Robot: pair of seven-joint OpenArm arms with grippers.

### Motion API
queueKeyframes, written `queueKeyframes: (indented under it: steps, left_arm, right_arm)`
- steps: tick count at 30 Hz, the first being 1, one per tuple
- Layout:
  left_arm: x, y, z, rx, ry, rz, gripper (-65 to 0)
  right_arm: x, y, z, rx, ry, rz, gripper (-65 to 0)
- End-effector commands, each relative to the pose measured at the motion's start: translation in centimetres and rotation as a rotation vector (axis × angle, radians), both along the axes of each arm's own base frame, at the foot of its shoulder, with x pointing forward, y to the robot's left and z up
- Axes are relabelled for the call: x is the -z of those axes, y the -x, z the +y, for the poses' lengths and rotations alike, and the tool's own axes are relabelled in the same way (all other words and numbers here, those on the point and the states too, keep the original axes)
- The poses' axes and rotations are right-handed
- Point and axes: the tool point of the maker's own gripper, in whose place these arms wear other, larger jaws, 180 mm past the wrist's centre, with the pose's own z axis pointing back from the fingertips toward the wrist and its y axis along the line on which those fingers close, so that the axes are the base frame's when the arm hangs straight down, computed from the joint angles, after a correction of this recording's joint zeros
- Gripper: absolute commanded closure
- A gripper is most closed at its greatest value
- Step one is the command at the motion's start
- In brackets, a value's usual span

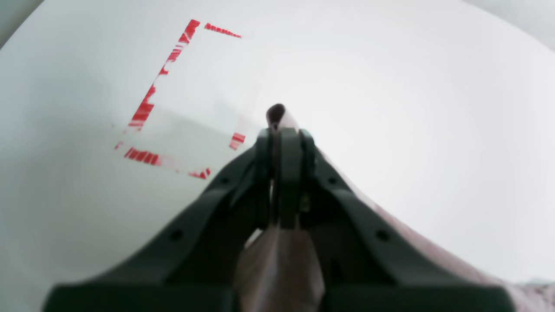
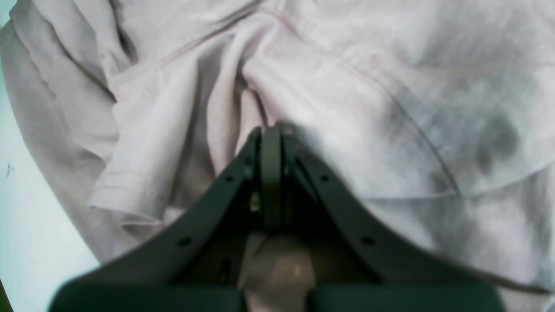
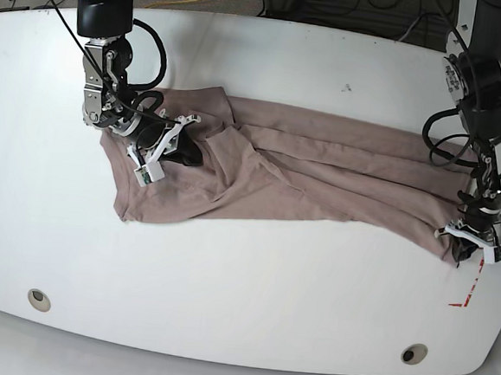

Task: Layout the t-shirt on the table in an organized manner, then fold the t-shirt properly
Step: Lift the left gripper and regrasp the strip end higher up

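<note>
The t-shirt (image 3: 321, 171) is stretched along the desk (image 3: 241, 308) from 9 to 3 o'clock, pinched by right claw (image 3: 182, 147) and left claw (image 3: 465, 245) at opposite ends.

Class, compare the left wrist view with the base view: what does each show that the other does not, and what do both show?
Only the left wrist view shows, close up, the left gripper shut on a fold of the t-shirt, and most of the red tape rectangle.

Only the base view shows the whole t-shirt stretched across the table, the right gripper on its other end, and two grommet holes.

Both show the shirt, the white table, the left gripper and some red tape.
</note>
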Motion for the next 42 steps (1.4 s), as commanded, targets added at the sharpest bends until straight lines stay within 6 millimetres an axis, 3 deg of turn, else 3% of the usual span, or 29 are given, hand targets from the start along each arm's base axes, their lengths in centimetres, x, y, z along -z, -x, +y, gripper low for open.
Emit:
queueKeyframes:
  steps: [1, 18, 22, 29, 37, 42]
  left_arm:
    - [-2.3, -1.1, 0.8, -0.006, -0.017, -0.061, 0.0]
    - [-2.1, -0.4, 0.9, -0.002, -0.026, -0.059, 0.0]
    - [-3.5, 0.0, 1.1, 0.011, -0.075, -0.094, 0.0]
    - [-5.3, 2.3, 0.8, 0.034, -0.124, -0.159, 0.0]
    - [-5.0, 4.9, 0.2, 0.065, -0.138, -0.119, 0.0]
    - [-4.5, 6.9, 1.7, 0.038, -0.161, -0.096, 0.0]
  right_arm:
    - [3.3, 2.6, -2.0, -0.044, 0.167, 0.137, 0.0]
    - [3.3, 2.6, -2.0, -0.044, 0.167, 0.137, 0.0]
    - [3.3, 2.7, -2.0, -0.043, 0.167, 0.139, 0.0]
    - [3.3, 2.7, -2.0, -0.044, 0.167, 0.14, 0.0]
    - [3.3, 2.7, -2.0, -0.044, 0.167, 0.14, 0.0]
    - [3.3, 2.7, -2.0, -0.044, 0.167, 0.14, 0.0]
